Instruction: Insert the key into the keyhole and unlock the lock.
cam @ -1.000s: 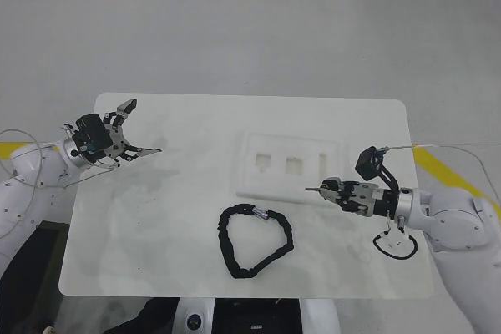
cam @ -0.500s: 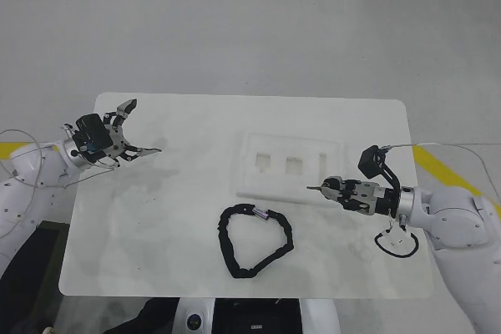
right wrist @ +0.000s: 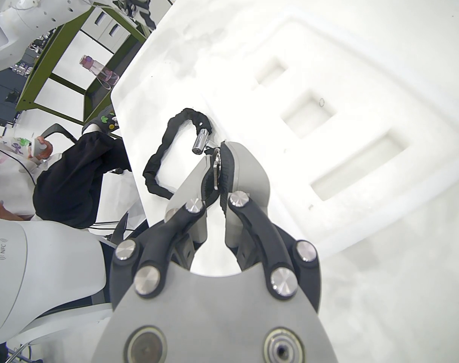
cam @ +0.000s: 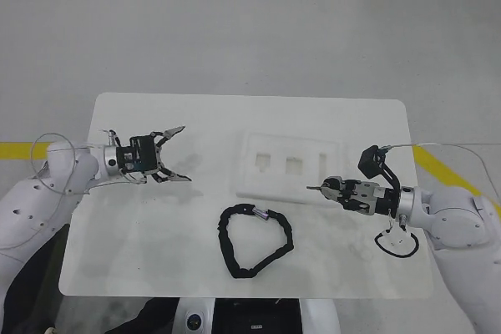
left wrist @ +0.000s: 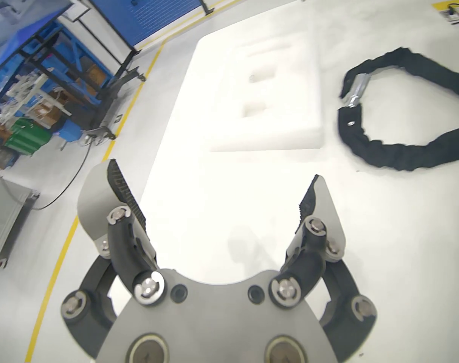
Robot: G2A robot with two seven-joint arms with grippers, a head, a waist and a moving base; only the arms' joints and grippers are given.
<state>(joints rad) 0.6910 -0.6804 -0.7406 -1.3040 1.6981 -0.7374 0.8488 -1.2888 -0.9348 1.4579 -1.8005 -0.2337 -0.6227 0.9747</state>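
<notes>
The chain lock (left wrist: 399, 156) wears a black fabric sleeve, and its cylinder (left wrist: 358, 90) is bare silver metal. The key (right wrist: 216, 166) is silver too. The foam tray (cam: 259, 179) and the table (cam: 150, 242) are white. The left gripper (left wrist: 214, 173) and right gripper (right wrist: 215, 151) have silver-grey plates and black ribbed pads (left wrist: 123, 190). A yellow line (cam: 4, 150) crosses the grey floor (cam: 234, 42).

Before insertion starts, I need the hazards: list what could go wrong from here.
The chain lock lies loose on the table, with the open left gripper apart from it, so a push from the key could slide it away. The right gripper pinches the key by its head; it may twist or slip on contact.
</notes>
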